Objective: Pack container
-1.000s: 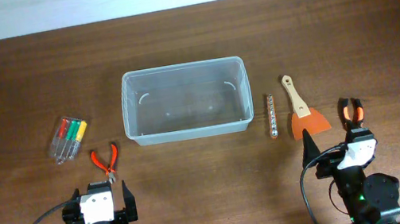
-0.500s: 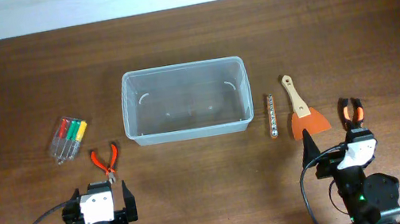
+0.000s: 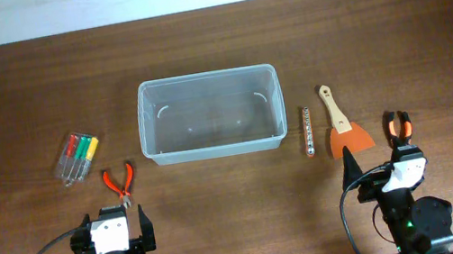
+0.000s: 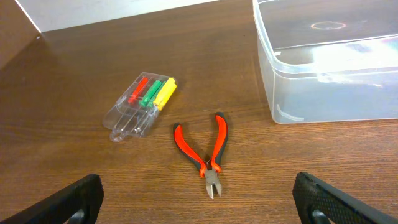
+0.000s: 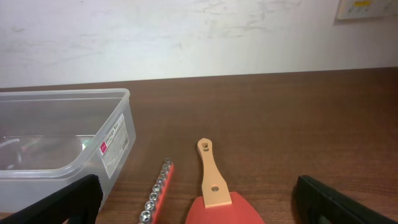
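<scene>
Nothing moved; container [image 3: 211, 114] well ahead, between left claw [image 3: 109, 223] and right claw [image 3: 380, 165], both spread apart.

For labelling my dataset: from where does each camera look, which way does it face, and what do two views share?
Overhead: above the table, looking down at the container; the left claw and right claw show at the bottom.
Left wrist: behind the left claw, facing forward at the red pliers and screwdriver pack; its open fingertips fill the bottom corners.
Right wrist: behind the right claw, facing forward at the scraper; its open fingertips fill the bottom corners.
Shared: both wrist views catch the container.
</scene>
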You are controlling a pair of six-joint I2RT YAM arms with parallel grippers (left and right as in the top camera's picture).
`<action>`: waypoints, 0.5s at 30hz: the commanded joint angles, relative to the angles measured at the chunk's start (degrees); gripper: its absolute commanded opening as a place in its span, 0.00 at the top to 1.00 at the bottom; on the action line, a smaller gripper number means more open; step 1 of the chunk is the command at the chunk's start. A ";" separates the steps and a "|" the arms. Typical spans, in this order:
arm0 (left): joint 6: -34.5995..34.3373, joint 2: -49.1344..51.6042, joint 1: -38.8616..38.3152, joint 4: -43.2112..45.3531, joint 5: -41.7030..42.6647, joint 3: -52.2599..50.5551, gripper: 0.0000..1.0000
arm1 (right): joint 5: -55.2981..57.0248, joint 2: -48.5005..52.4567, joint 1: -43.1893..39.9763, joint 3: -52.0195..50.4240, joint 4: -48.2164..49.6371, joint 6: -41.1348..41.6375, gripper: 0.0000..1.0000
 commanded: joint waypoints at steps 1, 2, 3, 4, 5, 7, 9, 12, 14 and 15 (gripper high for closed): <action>0.94 -0.55 -0.17 0.35 -0.24 -0.59 0.01 | 0.28 -0.33 0.07 -0.44 -0.07 -0.39 0.01; 0.94 -0.55 -0.17 0.37 -0.24 -0.59 0.01 | 0.28 -0.33 0.07 -0.44 -0.07 -0.39 0.01; 0.94 -0.55 -0.20 0.35 -0.24 -0.59 0.01 | 0.28 -0.33 0.07 -0.44 -0.07 -0.39 0.01; 0.94 -0.55 -0.17 0.35 -0.24 -0.59 0.01 | 0.28 -0.33 0.07 -0.44 -0.04 -0.39 0.01; 0.94 -0.55 -0.17 0.37 -0.24 -0.59 0.01 | 0.28 -0.33 0.07 -0.44 -0.07 -0.39 0.01; 0.94 -0.55 -0.20 0.35 -0.24 -0.59 0.01 | 0.28 -0.33 0.07 -0.44 -0.07 -0.39 0.01; 0.94 -0.55 -0.17 0.37 -0.24 -0.59 0.01 | 0.28 -0.33 0.07 -0.44 -0.07 -0.39 0.02; 0.94 -0.55 -0.20 0.35 -0.26 -0.59 0.01 | 0.28 -0.33 0.07 -0.44 -0.04 -0.39 0.01; 0.94 -0.55 -0.17 0.35 -0.24 -0.59 0.01 | 0.28 -0.33 0.07 -0.44 -0.04 -0.39 0.01; 0.94 -0.55 -0.17 0.35 -0.24 -0.59 0.01 | 0.28 -0.33 0.07 -0.44 -0.04 -0.37 0.01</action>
